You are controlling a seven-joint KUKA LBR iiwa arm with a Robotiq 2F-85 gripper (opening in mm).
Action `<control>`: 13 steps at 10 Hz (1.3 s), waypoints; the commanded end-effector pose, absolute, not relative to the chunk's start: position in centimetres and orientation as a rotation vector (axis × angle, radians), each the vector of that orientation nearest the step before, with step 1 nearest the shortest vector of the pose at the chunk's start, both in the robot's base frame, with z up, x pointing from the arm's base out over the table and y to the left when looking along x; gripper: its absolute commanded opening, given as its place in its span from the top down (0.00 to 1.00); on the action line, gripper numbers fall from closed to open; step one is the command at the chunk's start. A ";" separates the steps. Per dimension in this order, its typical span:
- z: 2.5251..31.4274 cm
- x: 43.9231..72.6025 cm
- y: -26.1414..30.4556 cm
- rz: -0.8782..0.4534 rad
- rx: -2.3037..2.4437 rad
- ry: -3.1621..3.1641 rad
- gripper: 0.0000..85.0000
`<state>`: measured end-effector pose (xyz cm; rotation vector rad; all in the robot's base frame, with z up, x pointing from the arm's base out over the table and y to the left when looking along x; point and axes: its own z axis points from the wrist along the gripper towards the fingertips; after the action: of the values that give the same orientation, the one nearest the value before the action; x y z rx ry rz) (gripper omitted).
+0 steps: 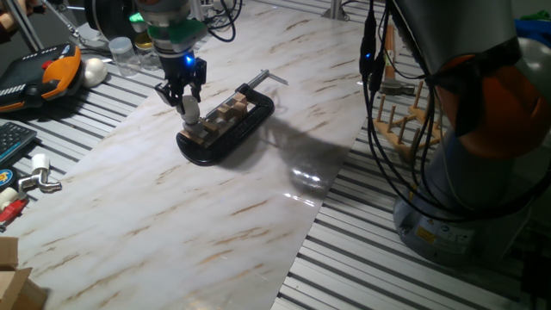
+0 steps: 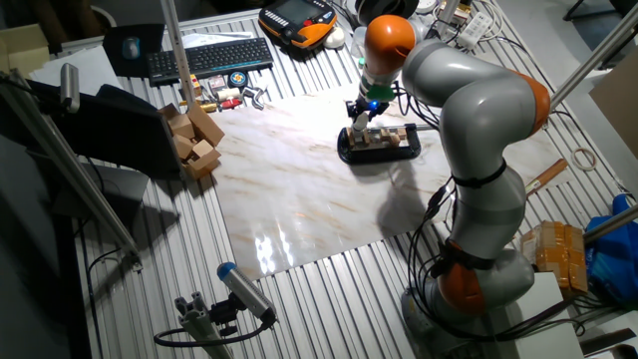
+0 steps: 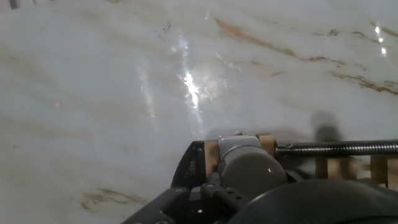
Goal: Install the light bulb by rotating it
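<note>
Gripper (image 1: 184, 101) fingers pinch the light bulb (image 1: 189, 110) over the black clamp's (image 1: 227, 127) 8 o'clock end; I judge seating underway, so next I twist it in, keeping it plumb.

White light bulb (image 1: 189, 109) upright in black clamp (image 1: 225, 130).

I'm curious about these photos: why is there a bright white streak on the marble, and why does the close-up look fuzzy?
Hand view: lamp glare on the glossy marble sheet; the light bulb is close and blurred. One fixed view: a smaller glare patch beside the arm's shadow.
</note>
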<state>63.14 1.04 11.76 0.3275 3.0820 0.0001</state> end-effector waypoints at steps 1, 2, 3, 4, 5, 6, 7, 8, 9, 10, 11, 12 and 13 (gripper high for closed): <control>11.8 63.1 1.0 0.000 0.346 3.082 1.00; 11.8 63.1 1.0 0.007 0.374 3.080 1.00; 11.8 63.1 1.0 0.012 0.403 3.082 1.00; 11.8 63.1 1.0 0.014 0.435 3.081 1.00; 11.8 63.1 1.0 0.014 0.468 3.079 1.00; 11.7 63.1 1.0 0.018 0.504 3.077 1.00; 11.7 63.2 1.0 0.022 0.533 3.076 1.00; 11.7 63.2 1.0 0.032 0.557 3.073 1.00; 11.7 63.2 1.0 0.035 0.578 3.069 1.00; 11.7 63.2 1.0 0.035 0.597 3.066 1.00; 11.8 63.2 1.0 0.035 0.621 3.063 1.00; 11.8 63.2 1.0 0.032 0.647 3.057 1.00; 11.8 63.2 1.0 0.026 0.674 3.051 1.00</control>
<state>63.16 1.05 11.83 0.6867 3.0479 0.0240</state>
